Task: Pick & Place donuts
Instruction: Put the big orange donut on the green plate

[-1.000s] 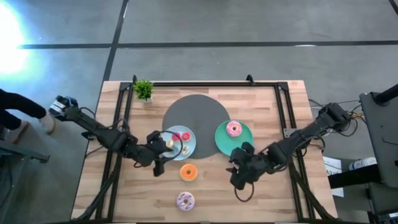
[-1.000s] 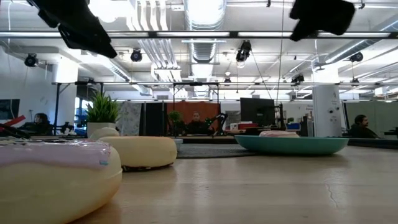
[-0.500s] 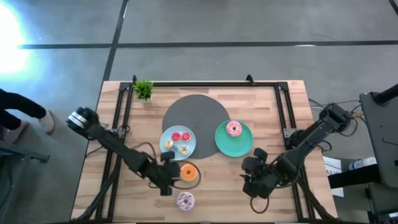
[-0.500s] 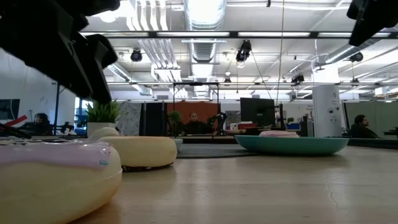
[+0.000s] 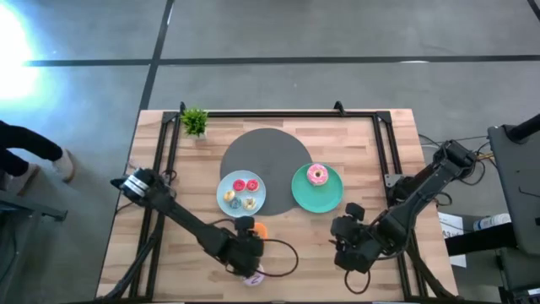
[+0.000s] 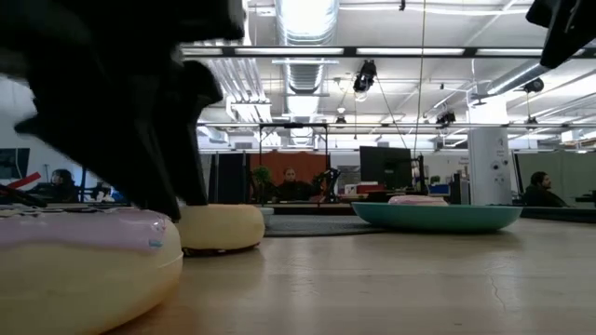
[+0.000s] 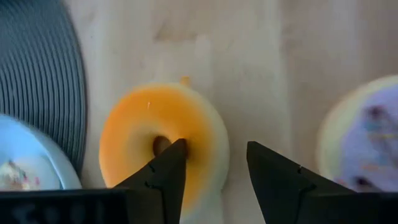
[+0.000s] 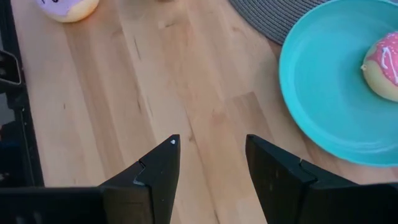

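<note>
The orange donut (image 5: 261, 229) (image 7: 143, 134) lies flat on the wood, near the light blue plate (image 5: 261, 195), which holds several tiny donuts. My left gripper (image 5: 245, 247) (image 7: 214, 152) is open and low over it, one fingertip at the hole, the other past the outer rim. The white-purple sprinkled donut (image 5: 253, 275) (image 6: 84, 261) lies just nearer, partly under the arm. A pink donut (image 5: 317, 175) (image 8: 385, 62) sits on the green plate (image 5: 305, 199). My right gripper (image 5: 348, 249) (image 8: 211, 146) hovers open over bare wood near that plate. My left gripper comes at the orange donut from above, open. One fingertip (image 7: 176, 151) is at the donut's hole (image 7: 160, 144) and the other stands outside the ring. Whether either finger touches it, I cannot tell. The donut lies flat on the table.
A big grey disc (image 5: 266, 150) lies behind both plates, and a small potted plant (image 5: 195, 122) stands at the far left corner. Black frame rails run along the table's left, right and far edges. Bare wood lies between the two grippers along the near edge.
My left gripper has moved from over the light blue plate toward the near edge and come down over the orange donut, the arm now stretched across the near left of the table. My right gripper has drawn back from the green plate toward the near right.
</note>
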Controlling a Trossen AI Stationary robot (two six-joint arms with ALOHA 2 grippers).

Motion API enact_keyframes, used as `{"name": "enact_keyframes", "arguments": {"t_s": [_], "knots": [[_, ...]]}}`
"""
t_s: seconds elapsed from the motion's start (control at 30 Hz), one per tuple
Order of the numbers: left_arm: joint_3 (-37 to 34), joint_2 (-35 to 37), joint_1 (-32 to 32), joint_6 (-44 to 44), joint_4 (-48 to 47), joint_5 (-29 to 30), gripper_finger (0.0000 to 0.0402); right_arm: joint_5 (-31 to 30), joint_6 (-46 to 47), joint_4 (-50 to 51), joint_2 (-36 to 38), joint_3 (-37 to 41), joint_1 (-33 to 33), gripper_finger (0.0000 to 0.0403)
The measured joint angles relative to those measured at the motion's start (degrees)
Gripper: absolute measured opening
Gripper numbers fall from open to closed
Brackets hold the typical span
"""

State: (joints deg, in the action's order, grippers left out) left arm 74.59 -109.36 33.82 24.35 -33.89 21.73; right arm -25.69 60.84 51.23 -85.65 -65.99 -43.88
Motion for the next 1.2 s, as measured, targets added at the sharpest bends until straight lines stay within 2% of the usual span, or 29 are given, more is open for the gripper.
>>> {"name": "enact_keyframes", "arguments": {"t_s": [0.2,0.3,0.47,0.67,0.8,0.93,1.0,1.1,1.2], "knots": [[0.37,-2.67,-0.33,6.27,-0.81,1.11,0.0136,-1.46,-0.51,-0.03,0.02,0.67,-0.14,0.0173],[0.52,-2.97,-0.70,7.06,-1.11,1.40,0.0106,-1.94,-0.63,-0.23,0.02,1.09,-0.10,0.0173],[0.83,-2.92,-1.13,6.76,-1.50,2.52,0.0018,-2.89,0.13,-0.68,0.04,1.41,-0.12,0.0172],[2.73,-2.24,-1.60,5.96,-3.14,3.00,0.0002,-3.02,-1.56,-2.31,0.07,1.41,-0.10,0.0160],[5.58,2.06,-1.91,2.60,-3.16,-0.26,0.0001,-2.58,-14.60,-7.92,0.16,1.41,-0.10,0.0152],[7.02,8.18,-3.70,-1.12,-0.21,-9.50,0.0000,-2.76,-37.76,-15.69,0.17,1.41,0.75,0.0152],[6.83,10.70,-5.48,-1.28,2.54,-14.16,0.0000,-2.80,-46.29,-18.25,0.17,1.02,1.53,0.0156],[6.75,13.46,-7.59,-1.45,4.57,-15.46,0.0000,-2.88,-53.66,-21.64,0.20,0.58,3.00,0.0167],[6.83,14.97,-9.45,-2.08,7.18,-16.27,0.0000,-2.97,-56.11,-22.36,0.20,0.61,4.74,0.0185]]}}
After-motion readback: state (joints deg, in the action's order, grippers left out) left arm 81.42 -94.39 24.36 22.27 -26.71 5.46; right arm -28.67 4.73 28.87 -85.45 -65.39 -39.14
